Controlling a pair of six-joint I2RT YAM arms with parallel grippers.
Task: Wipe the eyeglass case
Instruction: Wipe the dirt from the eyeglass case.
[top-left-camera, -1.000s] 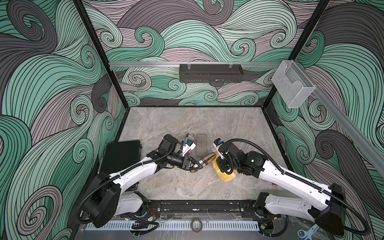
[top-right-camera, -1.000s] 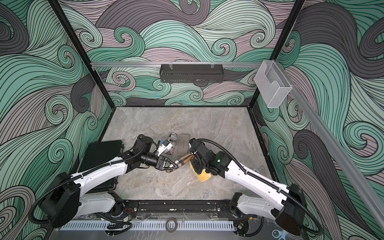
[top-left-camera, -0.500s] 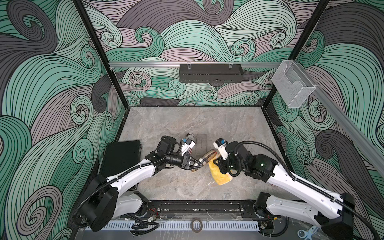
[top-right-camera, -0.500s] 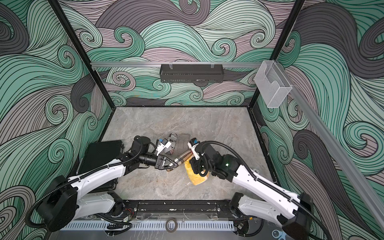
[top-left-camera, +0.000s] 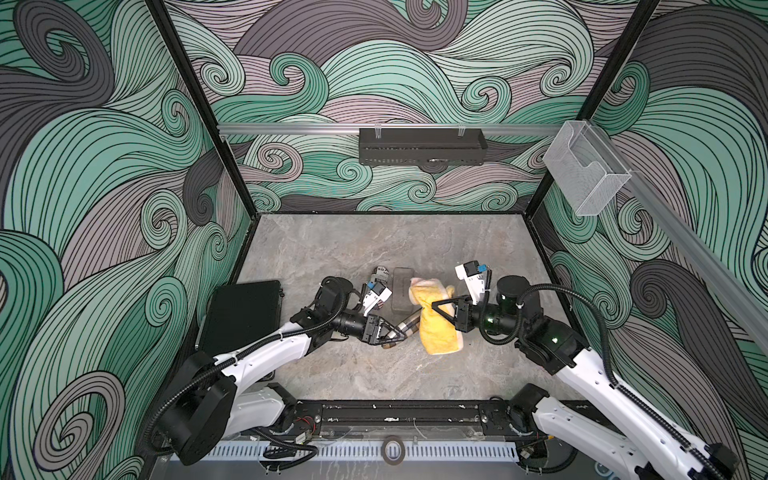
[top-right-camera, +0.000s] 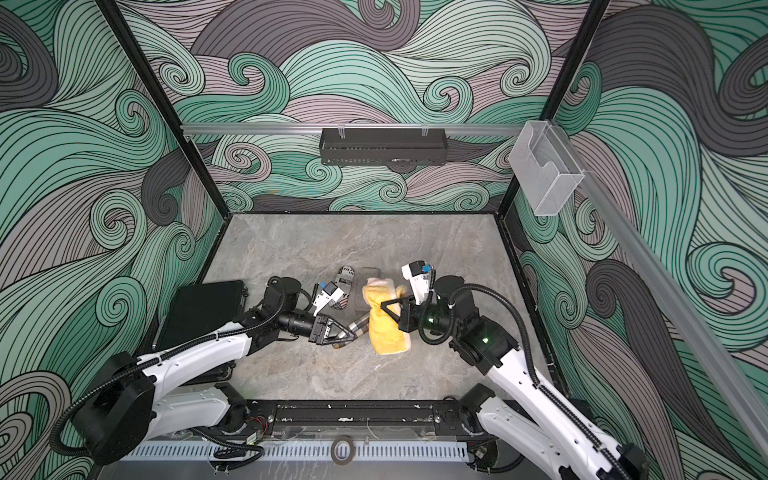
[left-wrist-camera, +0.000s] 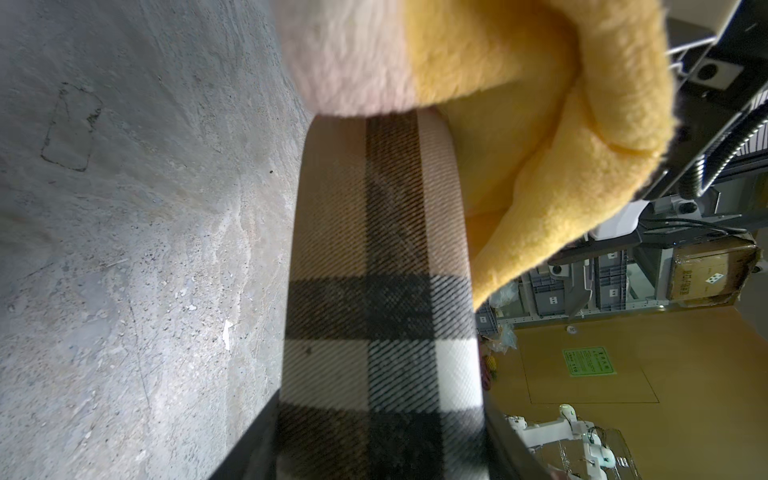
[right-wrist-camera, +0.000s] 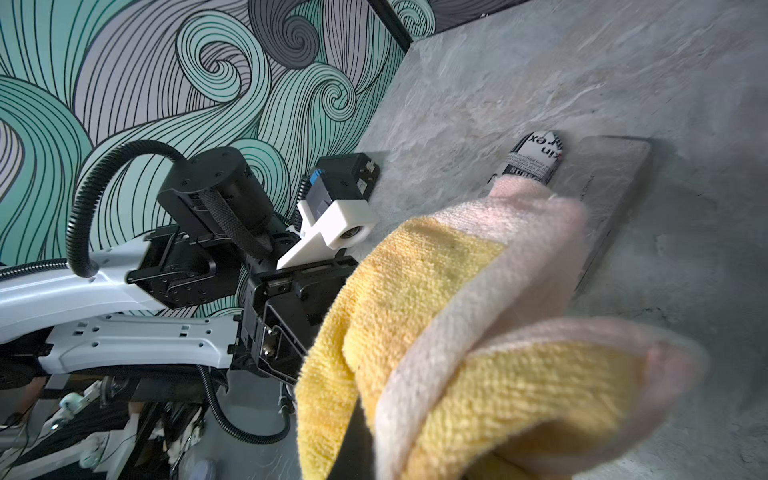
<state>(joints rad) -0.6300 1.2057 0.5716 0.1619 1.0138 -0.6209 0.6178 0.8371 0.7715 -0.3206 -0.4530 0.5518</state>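
Plaid eyeglass case (top-left-camera: 409, 325) pinched at one end by L gripper (top-left-camera: 395, 334), over tabletop (top-left-camera: 353, 245) centre-front. R gripper (top-left-camera: 436, 309) clamped on yellow cloth (top-left-camera: 438, 338), draped over case's far end. Risk: wipe force levers case out of the end-grip, or cloth bunches/slips.

Plaid eyeglass case (left-wrist-camera: 378, 291), yellow cloth (top-left-camera: 436, 332), swirling walls (top-left-camera: 104, 187).
The case's checks run beige, black and white; the cloth is edged pale pink; the walls' waves are teal, mauve and charcoal; the table (top-left-camera: 353, 249) is marbled grey.
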